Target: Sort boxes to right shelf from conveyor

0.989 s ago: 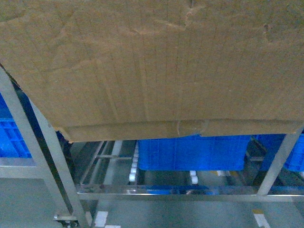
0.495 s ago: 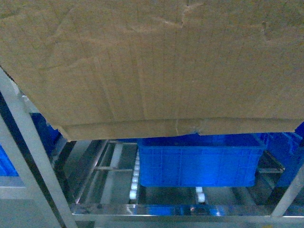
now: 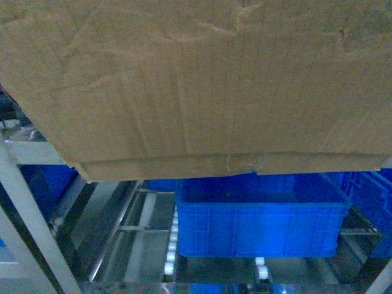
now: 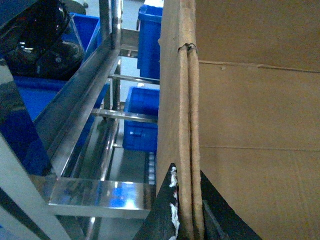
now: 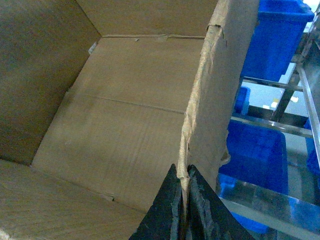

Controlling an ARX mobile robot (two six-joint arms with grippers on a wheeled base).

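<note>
Cardboard box (image 3: 202, 86) held aloft before the steel roller shelf (image 3: 147, 233), open side toward the robot. Left fingers (image 4: 186, 210) pinched on its left wall edge, right fingers (image 5: 184, 207) pinched on the torn right wall edge, presumably for level two-sided carrying. Below the box, blue crate (image 3: 260, 217) on the rollers. Dim, blue-tinted room.

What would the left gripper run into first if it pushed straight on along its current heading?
The left gripper is shut on the cardboard box wall, so it would ride along that wall. Past the box's far edge, a blue crate on the steel rack seems next; depth is unclear.
</note>
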